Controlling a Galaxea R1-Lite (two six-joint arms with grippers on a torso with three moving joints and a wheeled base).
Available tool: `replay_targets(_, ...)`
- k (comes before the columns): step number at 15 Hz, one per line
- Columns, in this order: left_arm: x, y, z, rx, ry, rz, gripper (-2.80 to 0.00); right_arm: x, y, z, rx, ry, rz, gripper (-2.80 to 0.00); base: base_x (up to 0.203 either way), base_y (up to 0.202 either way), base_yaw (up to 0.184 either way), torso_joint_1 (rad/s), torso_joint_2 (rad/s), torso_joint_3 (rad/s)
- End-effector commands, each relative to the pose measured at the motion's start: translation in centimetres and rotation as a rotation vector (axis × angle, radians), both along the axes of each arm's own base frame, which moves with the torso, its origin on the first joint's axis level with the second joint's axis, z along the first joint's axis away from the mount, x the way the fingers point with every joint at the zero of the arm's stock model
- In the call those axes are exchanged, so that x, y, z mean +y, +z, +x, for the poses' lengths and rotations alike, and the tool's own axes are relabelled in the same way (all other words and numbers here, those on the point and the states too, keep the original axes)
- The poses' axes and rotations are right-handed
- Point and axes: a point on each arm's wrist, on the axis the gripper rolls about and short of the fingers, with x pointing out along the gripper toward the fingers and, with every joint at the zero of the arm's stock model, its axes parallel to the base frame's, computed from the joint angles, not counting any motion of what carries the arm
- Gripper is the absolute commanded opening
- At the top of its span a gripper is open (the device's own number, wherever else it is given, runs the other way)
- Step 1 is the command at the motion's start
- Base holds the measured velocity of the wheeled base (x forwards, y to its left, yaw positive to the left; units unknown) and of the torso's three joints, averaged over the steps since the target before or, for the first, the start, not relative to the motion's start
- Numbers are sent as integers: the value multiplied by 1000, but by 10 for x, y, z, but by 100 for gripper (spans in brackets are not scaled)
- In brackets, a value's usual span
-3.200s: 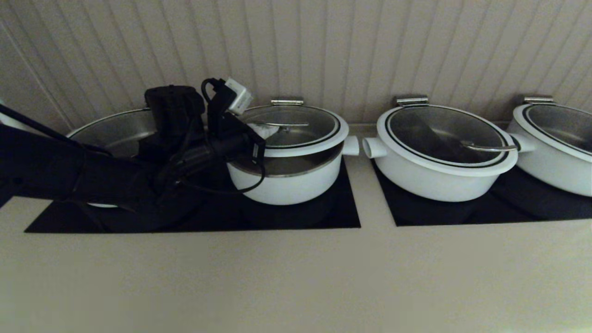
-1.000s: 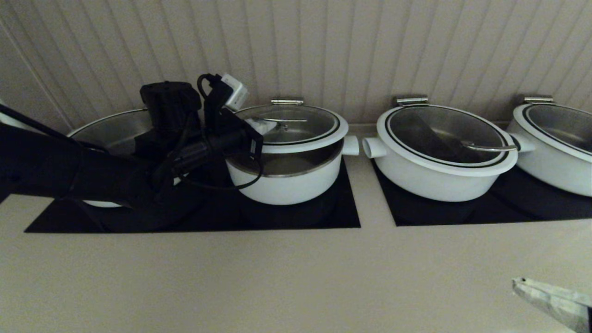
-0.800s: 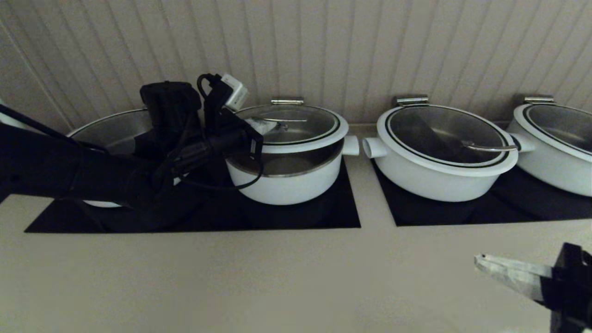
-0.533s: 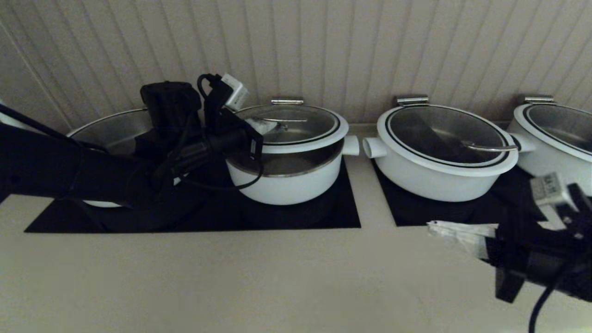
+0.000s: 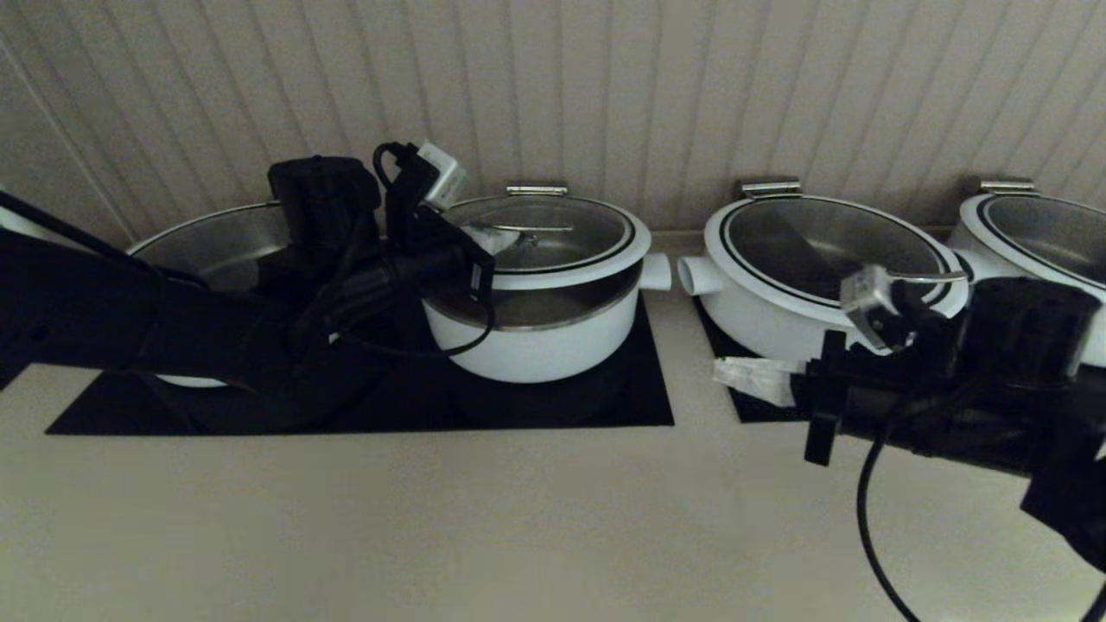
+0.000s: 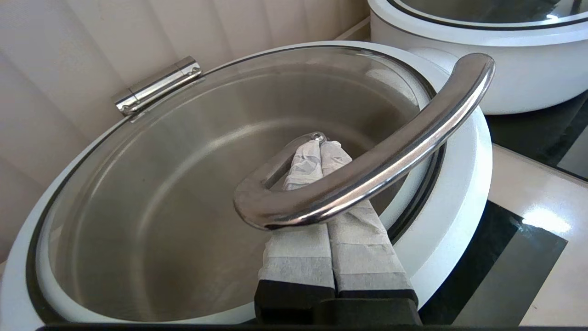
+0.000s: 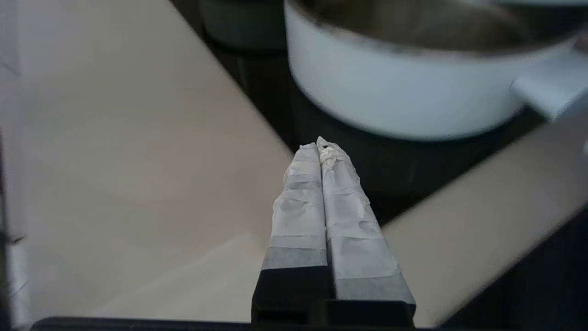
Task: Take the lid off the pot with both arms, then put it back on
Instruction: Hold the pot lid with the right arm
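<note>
The lid (image 5: 562, 233) hangs raised over the white pot (image 5: 536, 350), with a gap at the front showing the pot's steel inside. My left gripper (image 5: 497, 242) is shut, its fingers slid under the lid's steel handle (image 6: 390, 151), which rests on them. In the left wrist view the left gripper (image 6: 317, 145) lies over the glass (image 6: 161, 193). My right gripper (image 5: 739, 378) is shut and empty, low over the counter between the two cooktops, pointing left toward the pot. In the right wrist view the right gripper (image 7: 319, 145) is short of the pot (image 7: 404, 101) and its stub handle (image 7: 546, 92).
A wider white pot with a lid (image 5: 778, 320) stands right of the task pot, behind my right arm, and another (image 5: 1037, 259) at the far right. A white pot with a steel inside (image 5: 216, 246) sits behind my left arm. Black cooktop panels (image 5: 605, 397) lie under the pots; beige counter (image 5: 518, 518) in front.
My right arm came into view from the lower right and swung up and left to the front of the second pot. My left arm still holds the lid raised, almost unmoved.
</note>
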Motion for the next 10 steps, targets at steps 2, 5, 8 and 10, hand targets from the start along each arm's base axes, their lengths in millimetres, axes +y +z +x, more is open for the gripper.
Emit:
replay_targets(2,0,-1,1,-2,0,0,-280,18,-3,34,-66,21,23,-280,0,0,0,0,0,0)
replay_targets(5,1,3,4,-16,5,-4,-280,38,-7,40,-112,67,44,-280,0,0,0,0,0,0)
replay_targets(8,-1,7,9,-33,6,-11,-280,53,-4,47,-158,40,65,-280,0,0,0,0,0,0)
replay_targets(10,-1,7,9,-34,6,-11,-280,55,-5,50,-162,38,66,-280,0,0,0,0,0,0)
